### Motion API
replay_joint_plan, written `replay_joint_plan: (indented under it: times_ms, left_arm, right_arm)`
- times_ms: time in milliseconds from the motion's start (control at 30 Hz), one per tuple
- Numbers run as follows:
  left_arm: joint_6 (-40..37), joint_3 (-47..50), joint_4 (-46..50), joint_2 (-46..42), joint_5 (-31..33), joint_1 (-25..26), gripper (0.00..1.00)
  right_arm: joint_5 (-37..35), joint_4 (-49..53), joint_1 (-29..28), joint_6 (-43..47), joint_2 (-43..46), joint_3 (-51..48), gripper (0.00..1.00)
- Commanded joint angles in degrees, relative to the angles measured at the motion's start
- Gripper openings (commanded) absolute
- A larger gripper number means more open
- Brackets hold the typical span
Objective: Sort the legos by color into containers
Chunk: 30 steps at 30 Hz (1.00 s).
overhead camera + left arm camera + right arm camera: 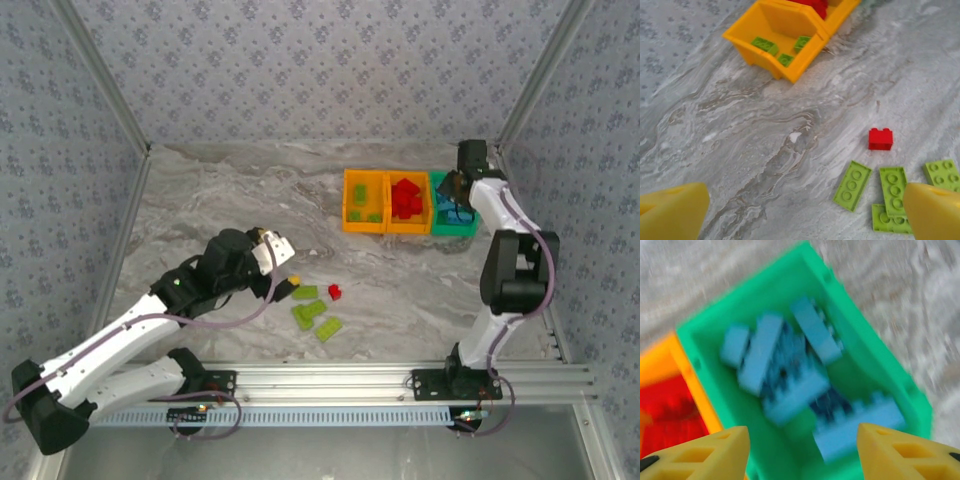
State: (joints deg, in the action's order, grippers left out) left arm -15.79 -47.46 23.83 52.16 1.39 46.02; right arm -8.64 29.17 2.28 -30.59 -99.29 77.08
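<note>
Left pincer [805, 216] near loose green legos [892, 187]

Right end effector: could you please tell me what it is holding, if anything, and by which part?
Nothing is held: the right end effector is open above the green bin, and the blue bricks lie inside it.

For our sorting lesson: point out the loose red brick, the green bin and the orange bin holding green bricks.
red brick [880, 139], left wrist view, front face
green bin [862, 337], right wrist view, right wall
orange bin [765, 57], left wrist view, near wall
</note>
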Motion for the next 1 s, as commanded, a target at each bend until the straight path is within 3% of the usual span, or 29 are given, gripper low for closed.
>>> replay_joint_plan:
  times_ms: [0,167,333,433,533,633,733,967]
  left_arm:
    - [7.4,-2.8,-0.8,-1.2,1.2,-2.3,0.99]
    - [16.0,-3.7,-1.9,-0.9,0.1,-6.5,0.99]
    - [31.3,-5.3,-0.7,2.8,0.8,-8.5,0.99]
    - [41.8,-5.8,1.9,6.5,-1.1,-8.7,0.99]
    - [51.6,-5.3,2.2,9.9,-3.5,-8.2,0.99]
    - [56.4,-4.6,1.9,14.0,-3.3,-5.4,0.99]
    - [57.7,-5.0,0.9,19.9,-2.5,-1.4,0.99]
    - [60.8,-5.7,-1.5,33.4,-1.5,3.7,0.99]
  right_arm:
    - [0.4,0.8,-3.5,-1.9,12.1,-9.8,0.64]
    - [3.5,1.8,-11.9,-4.0,31.2,-23.0,0.76]
    - [7.0,10.4,-26.6,-5.0,46.1,-28.3,0.9]
    - [8.7,16.7,-35.5,-8.5,50.4,-29.3,1.0]
    - [9.3,20.1,-44.4,-12.0,51.7,-30.1,1.0]
    - [7.8,21.1,-51.3,-14.7,51.4,-30.3,1.0]
    - [3.3,21.8,-54.8,-17.2,51.0,-30.2,1.0]
    - [-0.5,23.6,-54.9,-18.0,51.7,-30.2,1.0]
